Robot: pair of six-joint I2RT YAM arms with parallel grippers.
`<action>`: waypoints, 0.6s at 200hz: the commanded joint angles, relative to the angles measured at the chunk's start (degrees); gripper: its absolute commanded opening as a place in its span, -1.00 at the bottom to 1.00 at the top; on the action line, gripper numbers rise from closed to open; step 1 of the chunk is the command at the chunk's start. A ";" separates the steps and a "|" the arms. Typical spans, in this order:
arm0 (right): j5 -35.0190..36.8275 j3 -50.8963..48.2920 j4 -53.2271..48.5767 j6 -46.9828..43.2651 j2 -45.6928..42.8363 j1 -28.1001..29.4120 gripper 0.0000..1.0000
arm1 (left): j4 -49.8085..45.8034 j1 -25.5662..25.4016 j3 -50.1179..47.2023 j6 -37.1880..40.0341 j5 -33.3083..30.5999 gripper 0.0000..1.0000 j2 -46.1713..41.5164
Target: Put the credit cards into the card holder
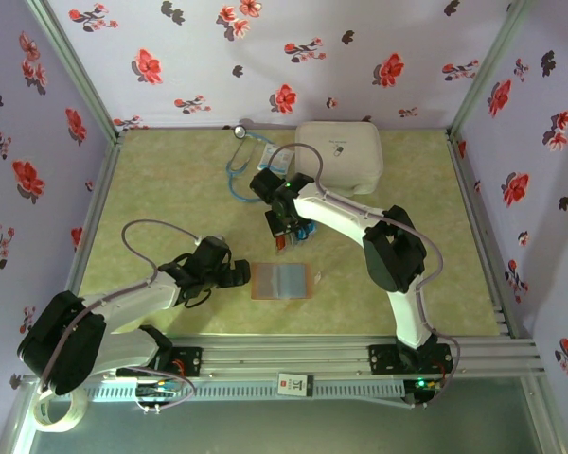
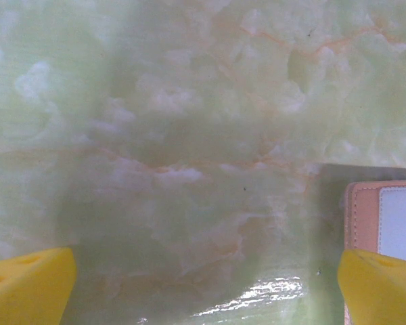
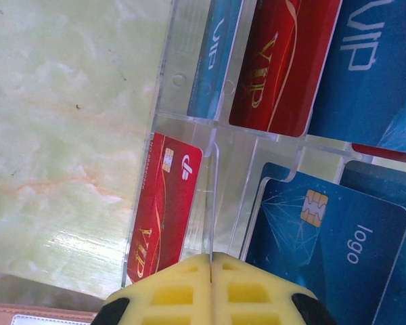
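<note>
card holder [image 1: 282, 281] ×1 | clear tray [image 3: 189, 101] ×1 | credit cards [image 3: 284, 61]: red 2+, blue 3+ | left gripper [image 2: 203, 284] spread | right gripper [image 3: 212, 267] pressed together

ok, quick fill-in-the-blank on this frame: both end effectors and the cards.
1. The left end effector, beside the card holder, is ___.
2. The right end effector, over the clear tray, is ___, its yellow pads touching.
3. The credit card printed "logo" is ___.
Missing words: open; shut; blue.
</note>
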 commanded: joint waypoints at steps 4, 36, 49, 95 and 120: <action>0.44 2.17 -2.47 -0.45 -3.58 -0.50 -1.00 | 0.03 0.47 0.13 1.39 0.39 0.99 0.09; -0.03 2.99 -3.69 -0.28 -8.71 -0.49 -1.00 | -0.74 0.46 0.47 1.99 0.55 0.99 -0.40; -0.76 2.05 -3.12 0.32 -11.64 -0.51 -1.00 | -1.47 0.48 0.94 2.48 0.74 0.99 -0.70; -9.59 -16.22 13.13 6.77 -27.80 -0.44 -1.00 | -4.43 0.41 2.88 4.25 2.63 0.99 -2.63; -14.44 -32.33 28.14 12.62 -38.05 -0.52 -1.00 | -5.36 -0.65 3.86 4.47 3.54 0.99 -3.94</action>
